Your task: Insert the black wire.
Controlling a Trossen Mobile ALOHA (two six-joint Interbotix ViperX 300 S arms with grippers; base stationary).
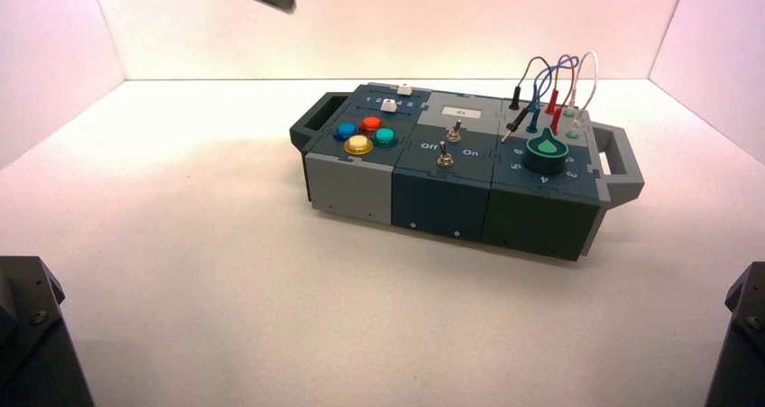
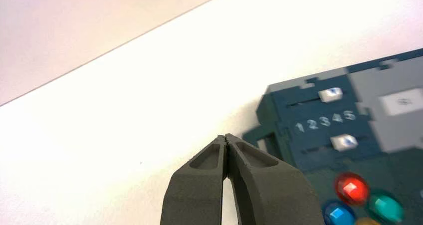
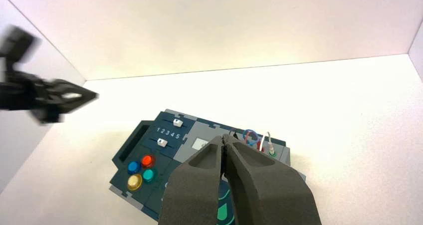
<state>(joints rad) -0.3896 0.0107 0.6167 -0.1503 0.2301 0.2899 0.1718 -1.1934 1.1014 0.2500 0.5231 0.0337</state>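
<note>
Black wire (image 1: 511,127) loops over one end of the box (image 1: 442,168); left gripper (image 2: 225,172) and right gripper (image 3: 224,172), fingers together, hang clear of its edges

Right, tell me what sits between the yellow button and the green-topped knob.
Two metal toggle switches, in the high view, between the yellow button and knob.

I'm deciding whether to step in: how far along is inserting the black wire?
Done: one black plug appears to stand in the box's back edge. In hand: nothing; the left end effector, up past the box's button side, is shut and empty, and the right end effector waits, shut, nearer the camera. Left: the other black plug lies loose near the green knob, pin bare.
</note>
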